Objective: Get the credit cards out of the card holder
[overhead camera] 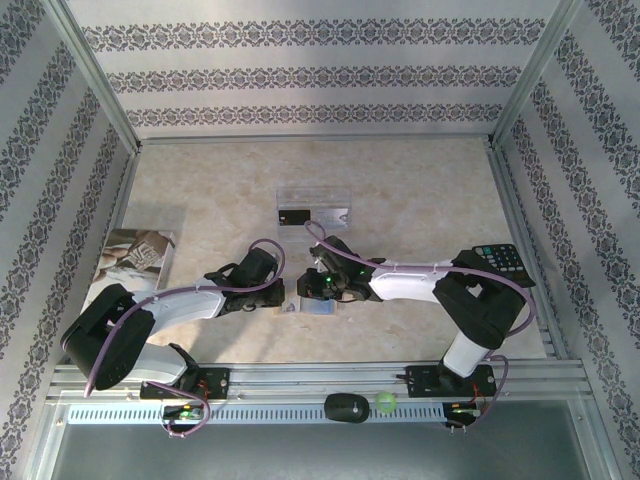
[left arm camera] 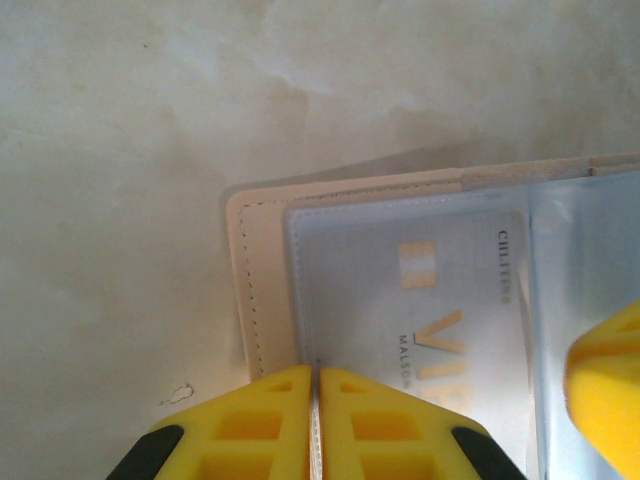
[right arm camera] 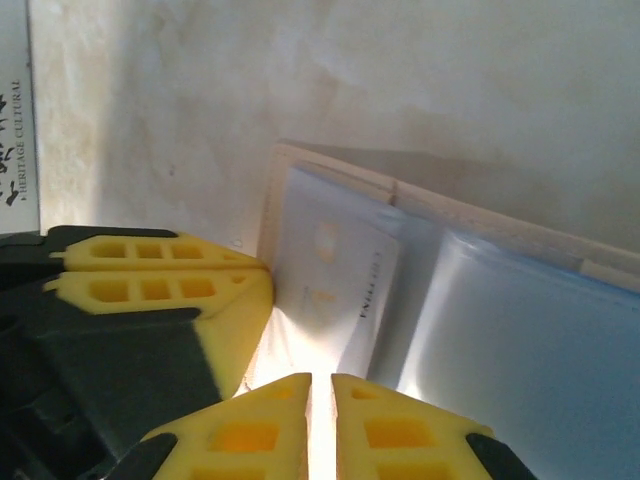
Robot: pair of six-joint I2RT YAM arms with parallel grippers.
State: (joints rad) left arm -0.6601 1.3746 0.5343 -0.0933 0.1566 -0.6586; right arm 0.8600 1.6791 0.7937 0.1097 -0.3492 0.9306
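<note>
tan card holder (left arm camera: 262,290): lies open on the marbled table (left arm camera: 120,150), mid-table between the two claws, clear sleeves facing up, likely so the cards can be reached.
pale card (left arm camera: 440,310): inside a clear sleeve, not yet out.
black card (overhead camera: 293,216): on the clear tray (overhead camera: 313,195), well apart from the holder.
left gripper (left arm camera: 316,385): fingers together on the holder's near edge, seemingly pinning it for the other claw.
right gripper (right arm camera: 321,390): narrow slit between its fingers; whether they pinch anything, cannot tell.
arms: both stretched low, wrists meeting at the holder from opposite sides.
</note>
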